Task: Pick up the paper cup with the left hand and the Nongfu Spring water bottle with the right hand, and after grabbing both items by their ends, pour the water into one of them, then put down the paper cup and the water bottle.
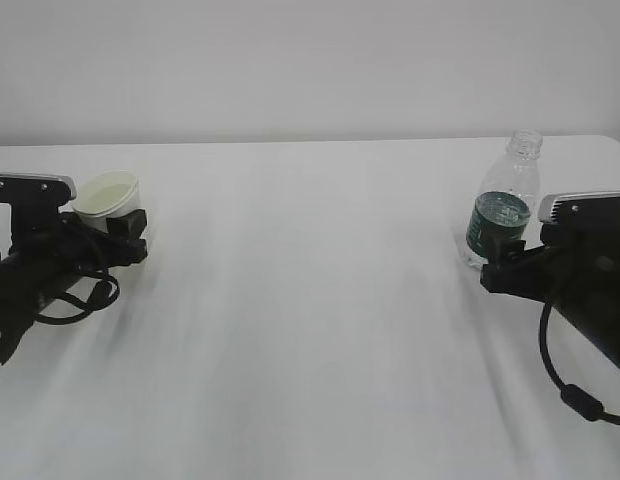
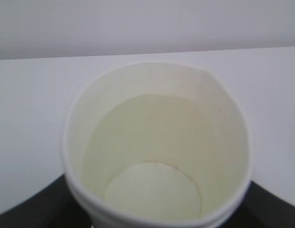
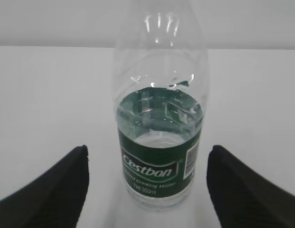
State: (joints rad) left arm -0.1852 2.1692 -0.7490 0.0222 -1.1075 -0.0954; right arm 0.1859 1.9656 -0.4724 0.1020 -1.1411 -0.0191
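Note:
The paper cup (image 1: 106, 192) sits tilted at the far left, its mouth turned toward the wrist camera. My left gripper (image 1: 126, 236) is shut on its lower part. In the left wrist view the cup (image 2: 154, 142) fills the frame, and black fingers (image 2: 35, 206) press against both of its sides. The Cestbon water bottle (image 1: 505, 205) stands upright and capless on the table at the right. My right gripper (image 1: 510, 255) is open around its base. The bottle (image 3: 159, 156) has gaps to each finger (image 3: 54, 190) and holds water (image 3: 157, 137) about halfway up.
The white table (image 1: 310, 320) runs to a pale wall at the back. A loose black cable (image 1: 570, 390) hangs under the right arm, and another loops under the left arm (image 1: 75, 305).

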